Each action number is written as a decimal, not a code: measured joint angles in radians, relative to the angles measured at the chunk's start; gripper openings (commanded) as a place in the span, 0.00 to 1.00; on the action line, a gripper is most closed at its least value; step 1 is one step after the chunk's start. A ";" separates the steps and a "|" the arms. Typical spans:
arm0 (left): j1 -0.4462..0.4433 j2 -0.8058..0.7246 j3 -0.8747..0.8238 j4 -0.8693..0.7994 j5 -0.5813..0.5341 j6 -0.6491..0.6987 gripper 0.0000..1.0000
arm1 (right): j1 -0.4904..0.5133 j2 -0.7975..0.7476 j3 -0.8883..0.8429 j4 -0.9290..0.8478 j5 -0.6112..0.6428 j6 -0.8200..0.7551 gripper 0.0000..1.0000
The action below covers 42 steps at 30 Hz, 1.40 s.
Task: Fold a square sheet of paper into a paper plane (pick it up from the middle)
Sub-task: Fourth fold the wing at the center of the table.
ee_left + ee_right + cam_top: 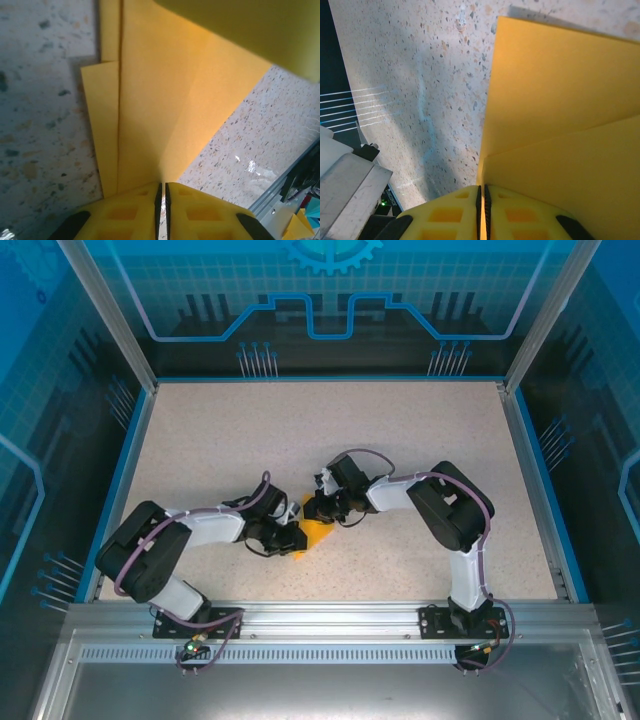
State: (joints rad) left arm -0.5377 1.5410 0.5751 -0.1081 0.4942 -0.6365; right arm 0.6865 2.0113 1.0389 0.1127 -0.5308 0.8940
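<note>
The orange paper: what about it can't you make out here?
Top external: the paper is tiny and largely covered by the left gripper and right gripper; its outline and folds are unclear.
Left wrist: its far end leaves the top edge; a blurred near flap hides the upper right.
Right wrist: the right edge cuts it off.

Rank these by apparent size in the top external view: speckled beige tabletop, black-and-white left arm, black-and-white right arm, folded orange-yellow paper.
1. the speckled beige tabletop
2. the black-and-white left arm and the black-and-white right arm: alike, unranked
3. the folded orange-yellow paper, partly covered
</note>
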 measured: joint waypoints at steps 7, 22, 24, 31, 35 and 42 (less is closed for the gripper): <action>0.000 -0.061 -0.082 0.082 -0.016 -0.005 0.16 | 0.001 0.005 0.004 0.001 -0.005 0.000 0.14; 0.014 -0.391 -0.118 -0.156 -0.048 -0.011 0.17 | 0.001 0.015 0.013 0.005 -0.021 0.000 0.14; 0.018 -0.382 -0.070 -0.153 -0.048 -0.011 0.17 | 0.001 0.018 0.019 0.000 -0.021 0.000 0.14; 0.019 -0.220 0.023 -0.023 -0.045 -0.012 0.13 | 0.001 0.018 0.021 -0.004 -0.021 0.000 0.14; 0.019 -0.133 0.021 0.017 -0.051 -0.009 0.11 | 0.001 0.018 0.021 -0.004 -0.021 0.001 0.14; 0.021 -0.032 0.005 0.090 -0.072 0.008 0.08 | 0.001 0.017 0.021 -0.002 -0.021 0.005 0.14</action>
State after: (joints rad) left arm -0.5167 1.5089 0.5804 -0.0177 0.4225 -0.6285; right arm 0.6872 2.0285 1.0599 0.1112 -0.5518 0.8993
